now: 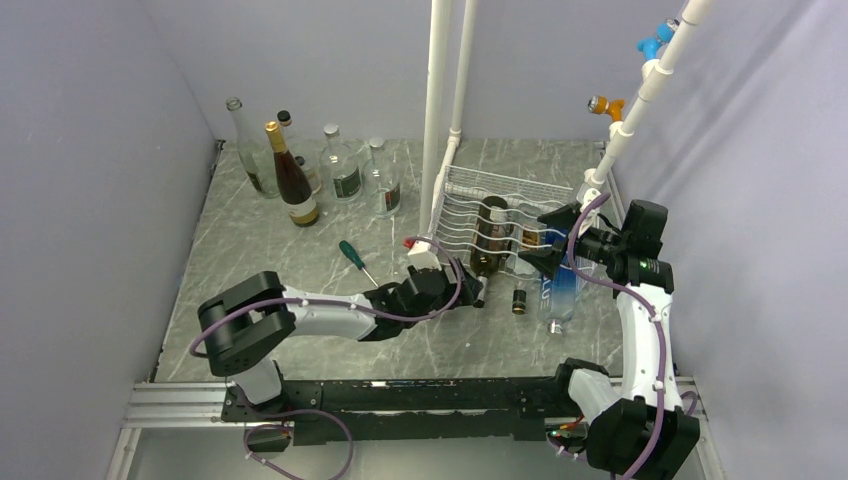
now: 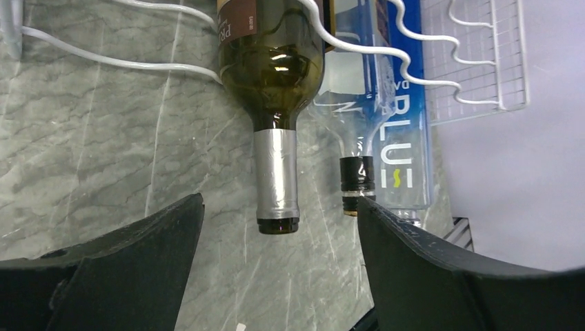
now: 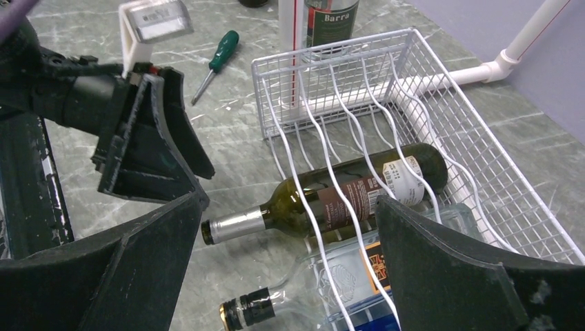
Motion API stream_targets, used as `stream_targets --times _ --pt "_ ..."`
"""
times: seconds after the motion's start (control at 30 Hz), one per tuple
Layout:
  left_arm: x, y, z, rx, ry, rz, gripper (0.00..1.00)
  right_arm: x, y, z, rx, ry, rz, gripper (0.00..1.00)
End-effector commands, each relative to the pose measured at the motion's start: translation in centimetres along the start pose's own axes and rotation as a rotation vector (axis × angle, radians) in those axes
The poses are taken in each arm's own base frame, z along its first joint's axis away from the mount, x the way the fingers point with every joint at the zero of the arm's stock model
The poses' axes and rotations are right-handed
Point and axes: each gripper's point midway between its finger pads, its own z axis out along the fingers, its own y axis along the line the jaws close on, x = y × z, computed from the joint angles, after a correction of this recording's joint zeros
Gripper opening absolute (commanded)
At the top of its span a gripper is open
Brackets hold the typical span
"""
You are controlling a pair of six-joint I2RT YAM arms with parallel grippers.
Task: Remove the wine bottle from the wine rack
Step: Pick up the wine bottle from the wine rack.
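Note:
The white wire wine rack (image 1: 510,185) lies at the right of the table and also shows in the left wrist view (image 2: 483,69) and the right wrist view (image 3: 483,158). A dark green wine bottle (image 1: 489,245) with a silver foil neck lies in it, neck pointing out toward the arms (image 2: 276,69) (image 3: 331,200). My left gripper (image 1: 480,290) is open, its fingers either side of the bottle's mouth and just short of it (image 2: 279,227). My right gripper (image 1: 545,240) is open and empty, hovering above the rack's bottles (image 3: 288,207).
A clear bottle with a black cap (image 2: 359,117) (image 3: 345,283) and a blue-labelled bottle (image 1: 560,290) lie beside the wine bottle. Several bottles (image 1: 295,175) stand at the back left. A green-handled screwdriver (image 1: 352,258) lies mid-table. White pipes (image 1: 437,110) rise behind the rack.

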Motion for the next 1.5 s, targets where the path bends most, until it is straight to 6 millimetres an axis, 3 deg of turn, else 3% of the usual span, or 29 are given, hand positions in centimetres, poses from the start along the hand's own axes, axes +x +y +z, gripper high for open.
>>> stream_targets --times 0.0,0.13,0.43,1.47 --pt "0.3 -0.9 1.4 -0.011 0.007 0.008 0.83 -0.9 -0.2 -0.2 0.009 -0.019 -0.046 1.0" --pt "0.7 -1.5 2.8 -0.006 0.027 0.026 0.78 -0.9 -0.2 -0.2 0.01 -0.021 -0.045 1.0" --pt "1.2 -0.6 5.6 -0.022 0.088 0.03 0.67 -1.0 -0.2 -0.2 0.013 -0.021 -0.051 1.0" --pt "2.7 0.1 9.4 0.03 0.101 0.068 0.61 -0.7 -0.4 -0.2 0.019 -0.013 -0.053 1.0"
